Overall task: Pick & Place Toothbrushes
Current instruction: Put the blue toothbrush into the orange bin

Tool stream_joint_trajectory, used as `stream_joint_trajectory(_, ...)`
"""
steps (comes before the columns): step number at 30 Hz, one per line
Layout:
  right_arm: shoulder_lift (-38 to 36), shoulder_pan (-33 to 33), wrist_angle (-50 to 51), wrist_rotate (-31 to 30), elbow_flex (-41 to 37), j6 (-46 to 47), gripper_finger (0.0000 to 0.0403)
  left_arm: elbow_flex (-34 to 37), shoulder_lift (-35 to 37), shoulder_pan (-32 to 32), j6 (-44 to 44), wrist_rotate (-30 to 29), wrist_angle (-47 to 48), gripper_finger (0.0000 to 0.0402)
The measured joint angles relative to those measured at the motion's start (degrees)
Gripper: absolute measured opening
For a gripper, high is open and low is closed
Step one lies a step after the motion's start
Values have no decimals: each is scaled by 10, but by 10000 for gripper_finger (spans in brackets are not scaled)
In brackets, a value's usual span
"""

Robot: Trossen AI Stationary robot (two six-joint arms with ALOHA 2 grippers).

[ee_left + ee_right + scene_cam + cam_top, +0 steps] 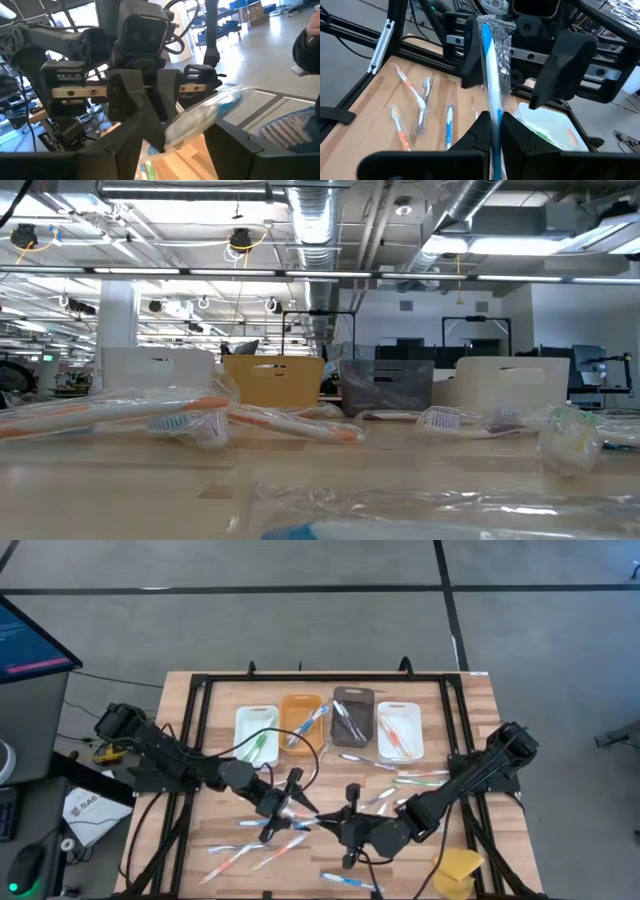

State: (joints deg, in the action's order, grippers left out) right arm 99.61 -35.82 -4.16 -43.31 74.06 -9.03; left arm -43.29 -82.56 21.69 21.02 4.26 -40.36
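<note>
My right gripper [495, 132] is shut on a blue toothbrush in a clear wrapper [492, 65], above the table's middle [335, 823]. My left gripper [298, 805] faces it from the table's left, open. Its two fingers [472, 55] stand on either side of the wrapper's free end [225, 102]; I cannot tell whether they touch it. Several other wrapped toothbrushes [250, 852] lie flat on the wooden table [200, 710]. More lie in the four bins at the back [300, 720]. My right gripper pinches the wrapped toothbrush between its two fingers at one end [495, 117]. The fingers come nearly level from the table's right and lie along the stick. The toothbrush sticks out past the fingertips toward my left gripper, lifted clear of the table.
A white bin [256, 730], an orange bin, a dark bin [352, 715] and a second white bin [400, 730] stand in a row at the far edge. A yellow sponge-like lump [460, 870] lies at the near right. A black frame [200, 690] edges the table.
</note>
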Motion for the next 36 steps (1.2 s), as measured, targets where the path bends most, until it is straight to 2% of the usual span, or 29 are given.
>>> stream_joint_trajectory(6, 0, 0, 0, 0, 0, 0, 12, 0, 0, 0, 1, -2, -2, 160)
stream_joint_trajectory(17, 0, 8, 1, 1, 0, 8, 12, 0, 0, 0, 5, -3, -5, 61)
stream_joint_trajectory(20, 0, 14, 4, 22, 0, 33, 16, 0, 0, 0, 9, -7, -5, 32)
stream_joint_trajectory(23, 0, 20, 14, 33, 0, 67, 53, 0, 0, 0, -2, -6, -4, 16)
stream_joint_trajectory(32, 0, 13, 25, 32, 0, 84, 223, 0, -1, 0, -20, 1, 6, 16)
stream_joint_trajectory(36, 0, -4, 23, 24, 0, 84, 260, 0, 17, 2, -21, -25, 46, 16)
